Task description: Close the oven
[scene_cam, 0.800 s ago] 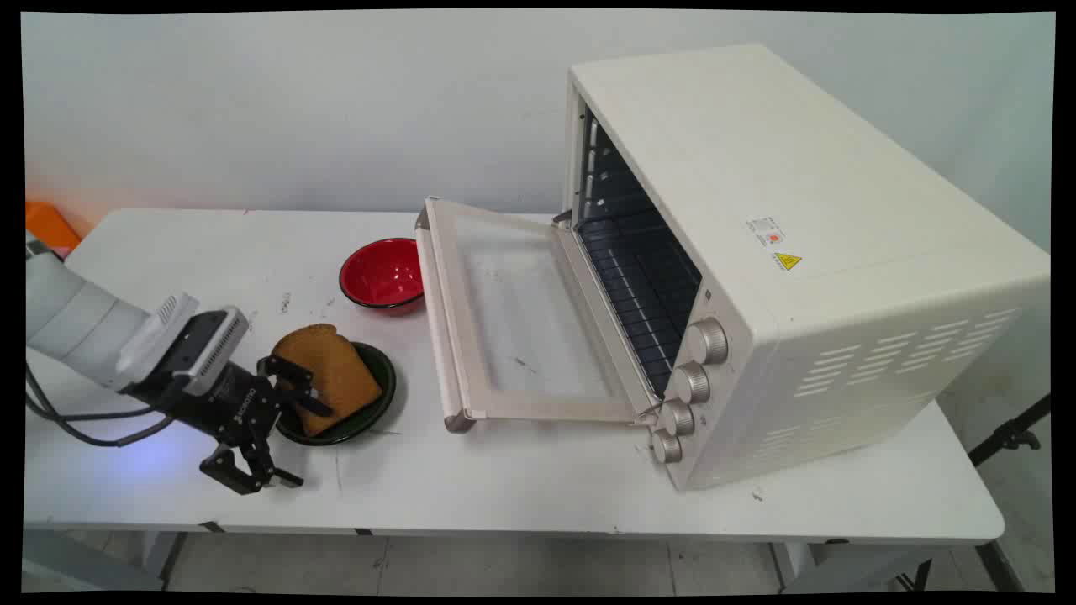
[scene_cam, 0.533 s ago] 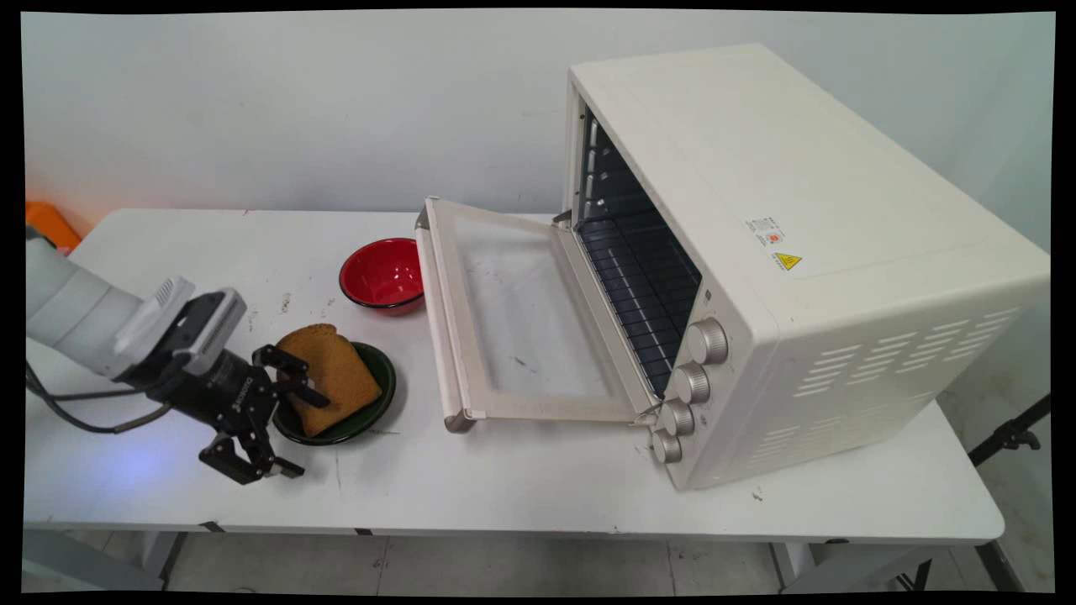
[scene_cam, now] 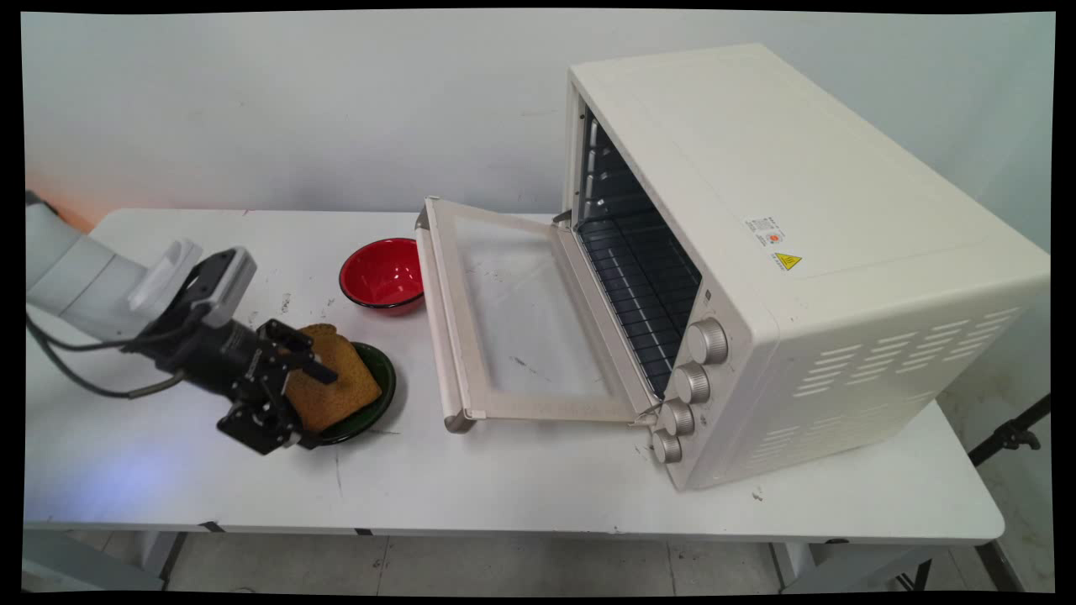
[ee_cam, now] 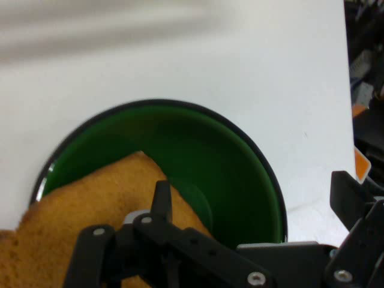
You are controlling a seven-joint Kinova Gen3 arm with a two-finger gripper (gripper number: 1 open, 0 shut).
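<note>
The gripper [scene_cam: 290,403] has its jaws spread wide around the bread [scene_cam: 332,382], not pinching it. The bread leans in the green bowl [ee_cam: 240,162]. Behind sit a red bowl [scene_cam: 382,273] and an open oven [scene_cam: 756,252] on the surface [scene_cam: 521,479].

Bread slice [ee_cam: 90,198] cut off at hand view's lower left, green bowl's [scene_cam: 376,395] lower side hidden behind tool [scene_cam: 294,403]

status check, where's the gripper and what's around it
Gripper open, one finger over the bread slice, the other outside the green bowl. Slice leans in bowl. Red bowl and open oven door beyond, apart.
</note>
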